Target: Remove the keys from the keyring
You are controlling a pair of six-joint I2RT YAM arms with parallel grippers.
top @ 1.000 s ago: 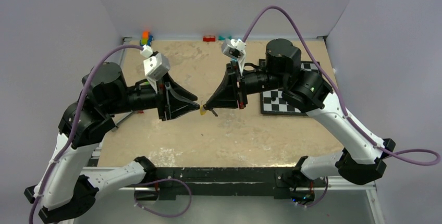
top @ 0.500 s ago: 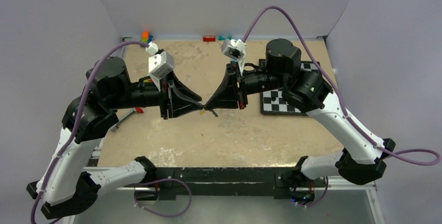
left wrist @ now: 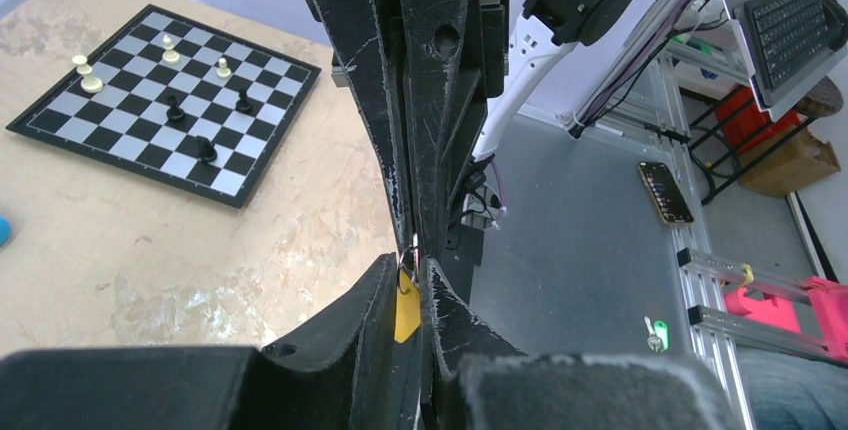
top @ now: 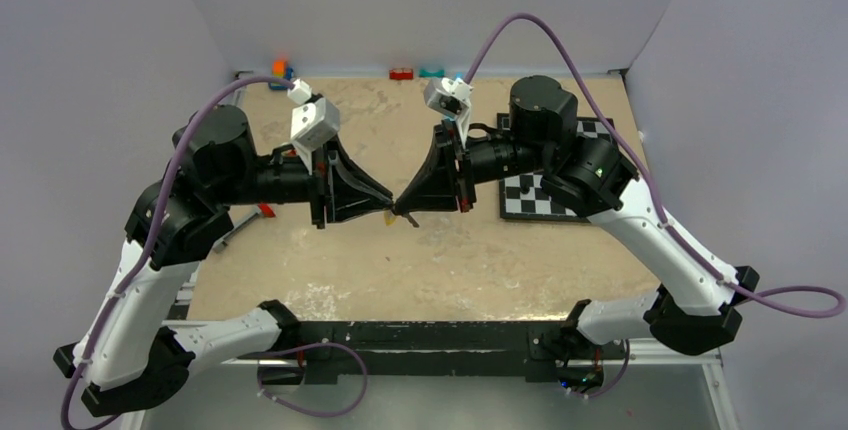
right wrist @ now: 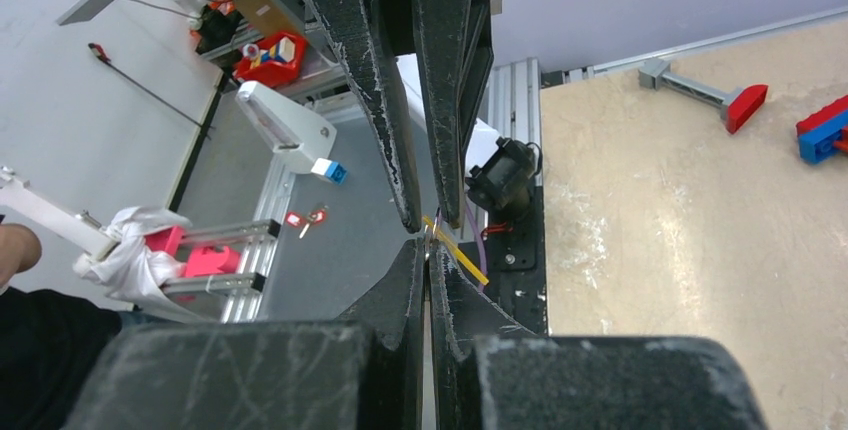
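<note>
My two grippers meet tip to tip above the middle of the table. My left gripper (top: 384,205) (left wrist: 411,268) is closing on the key's yellow head (left wrist: 406,316), which sits between its fingers. The thin silver keyring (left wrist: 411,262) pokes out at the head's top. My right gripper (top: 400,203) (right wrist: 428,248) is shut on the keyring from the opposite side. In the right wrist view the key (right wrist: 466,263) shows edge-on as a yellow strip just past my fingertips. From above a speck of yellow (top: 388,216) shows under the tips, with a small dark bit hanging beside it.
A chessboard (top: 545,198) with several pieces lies at the right under the right arm. Toy blocks (top: 281,70) (top: 402,74) line the back edge. A grey rod with a red end (top: 248,223) lies at the left.
My left arm has swung right and its fingers are closing on the yellow key head. The right gripper has held still.
</note>
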